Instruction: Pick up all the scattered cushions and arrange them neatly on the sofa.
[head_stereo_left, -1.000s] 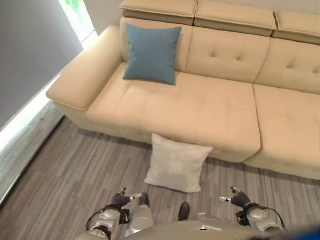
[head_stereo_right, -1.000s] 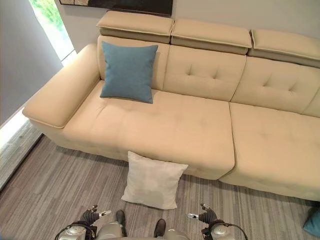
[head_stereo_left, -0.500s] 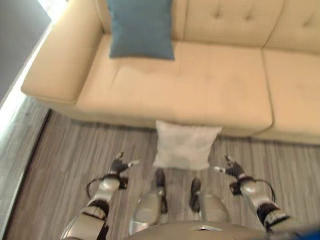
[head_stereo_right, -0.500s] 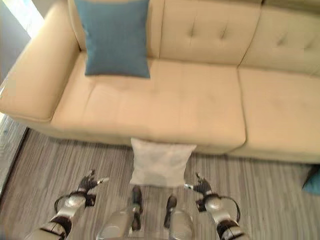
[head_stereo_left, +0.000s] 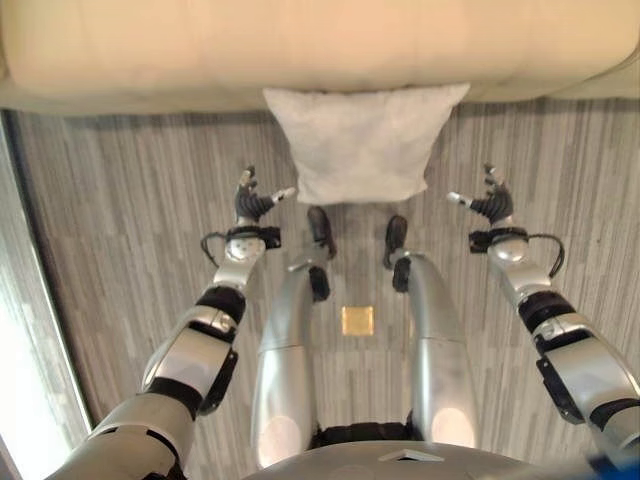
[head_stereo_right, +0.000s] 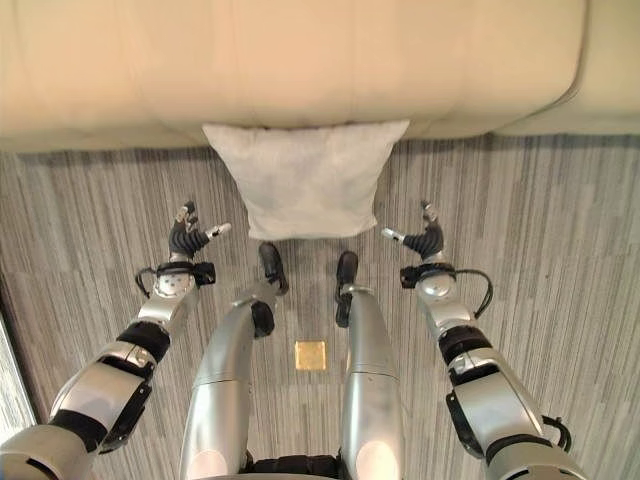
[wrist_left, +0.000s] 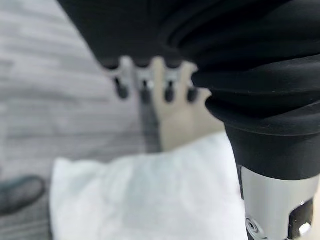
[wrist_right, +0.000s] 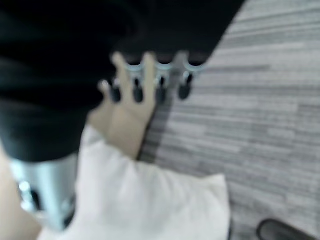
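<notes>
Cushion: white cushion (head_stereo_left: 362, 143) is lying on the floor, its far edge leaning against the front of the sofa, its near edge resting on the floor between the two hands.
Cushion in wrist views: white cloth is showing close below the left hand's fingers (wrist_left: 144, 90) and beside the right hand's fingers (wrist_right: 160, 89); neither set of fingers is touching it.
Left hand: left hand (head_stereo_left: 251, 201) is hovering just beside the cushion's near left corner, palm turned toward it, fingers spread and relaxed, thumb pointing at the cushion, grasping nothing.
Right hand: right hand (head_stereo_left: 490, 203) is hovering near the cushion's near right corner, mirroring the other, fingers loosely extended, thumb pointing inward, grasping nothing.
Gap: both hands are sitting apart from the cushion, one on each side, at about the level of its near edge.
Sofa: beige sofa (head_stereo_right: 300, 60) is running across the far side of the scene, its seat front behind the cushion's far edge; a seam between seat sections is showing toward the right.
Floor: grey striped floor (head_stereo_right: 80, 220) is lying under the cushion and the hands.
Marker: small gold square (head_stereo_left: 357, 320) is lying on the floor, nearer the robot than the cushion.
</notes>
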